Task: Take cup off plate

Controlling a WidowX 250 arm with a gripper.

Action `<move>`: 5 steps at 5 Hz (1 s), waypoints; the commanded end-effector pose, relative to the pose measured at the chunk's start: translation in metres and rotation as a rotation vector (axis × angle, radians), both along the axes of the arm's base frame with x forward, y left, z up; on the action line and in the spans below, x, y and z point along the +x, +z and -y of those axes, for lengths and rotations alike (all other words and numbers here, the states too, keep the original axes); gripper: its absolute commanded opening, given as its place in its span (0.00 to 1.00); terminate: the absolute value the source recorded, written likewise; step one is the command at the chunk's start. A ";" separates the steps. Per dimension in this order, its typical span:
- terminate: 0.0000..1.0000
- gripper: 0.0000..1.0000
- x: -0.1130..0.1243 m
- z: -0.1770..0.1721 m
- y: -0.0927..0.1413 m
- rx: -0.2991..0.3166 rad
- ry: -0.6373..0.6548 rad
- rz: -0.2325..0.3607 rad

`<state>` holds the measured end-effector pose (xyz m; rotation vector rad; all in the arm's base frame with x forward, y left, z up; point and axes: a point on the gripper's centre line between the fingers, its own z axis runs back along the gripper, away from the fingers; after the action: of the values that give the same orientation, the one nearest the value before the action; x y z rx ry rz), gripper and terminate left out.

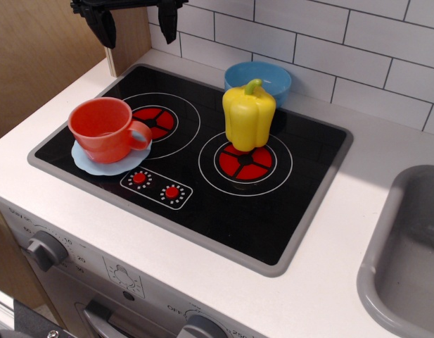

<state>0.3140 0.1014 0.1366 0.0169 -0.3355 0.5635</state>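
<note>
one glossy rounded cup (103,129) sits on scalloped flat plate (97,163).

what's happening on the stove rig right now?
Nothing is being handled yet. The pincer hangs open at the top of the frame, above the back-left corner of the toy cooktop and apart from everything. The orange-red cup sits upright on the pale blue plate at the cooktop's left edge, handle towards the burner dials. A yellow pepper stands on the right burner, with a blue bowl behind it. The cup has not been taken off the plate.
</note>
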 end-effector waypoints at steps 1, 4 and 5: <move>0.00 1.00 0.000 0.000 0.000 0.000 0.000 0.000; 0.00 1.00 -0.039 0.028 -0.008 -0.128 0.587 -0.092; 0.00 1.00 -0.044 0.036 -0.016 -0.180 0.780 -0.112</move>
<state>0.2642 0.0669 0.1073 0.0219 -0.1115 1.3688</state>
